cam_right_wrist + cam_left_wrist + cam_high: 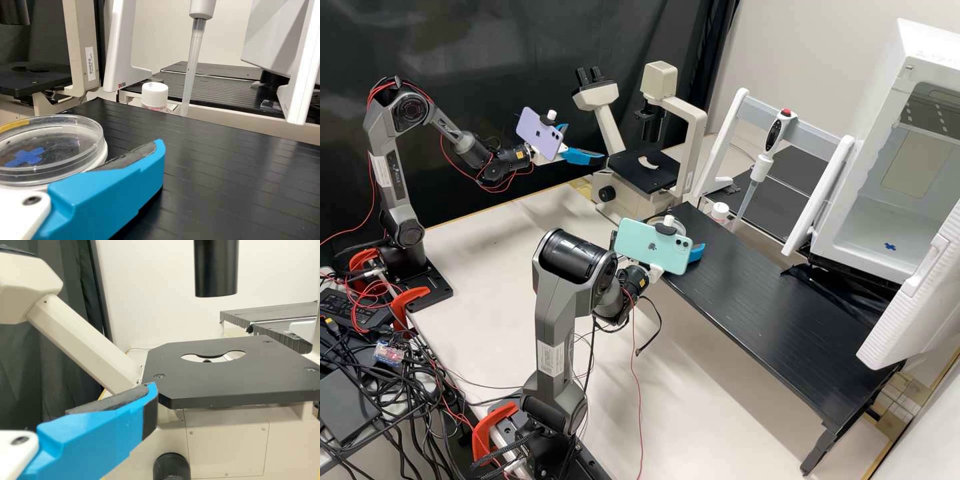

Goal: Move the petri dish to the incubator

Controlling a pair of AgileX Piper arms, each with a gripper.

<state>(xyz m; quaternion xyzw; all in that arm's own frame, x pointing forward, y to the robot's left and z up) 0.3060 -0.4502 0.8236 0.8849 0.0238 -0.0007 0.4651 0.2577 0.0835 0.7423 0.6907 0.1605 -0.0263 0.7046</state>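
Note:
Beside the microscope, my left gripper [577, 150] holds nothing, its two fingers apart; in the left wrist view one finger of the left gripper [100, 440] shows before the stage. My right gripper [698, 252] is at the black bench's left end, partly behind a teal phone. The clear petri dish [681, 225] is partly hidden there too. In the right wrist view the petri dish [75, 145], with a blue cross, rests on a white round base, close beside the pad of one finger of the open right gripper [112, 187]. The white incubator [867, 223] stands open at the right.
The microscope [643, 170] stands at the back. A pipette [760, 163] hangs on a white rack behind the black bench [753, 293], with a white-capped bottle [720, 212] near it. The incubator door [920, 300] swings out over the bench's right end.

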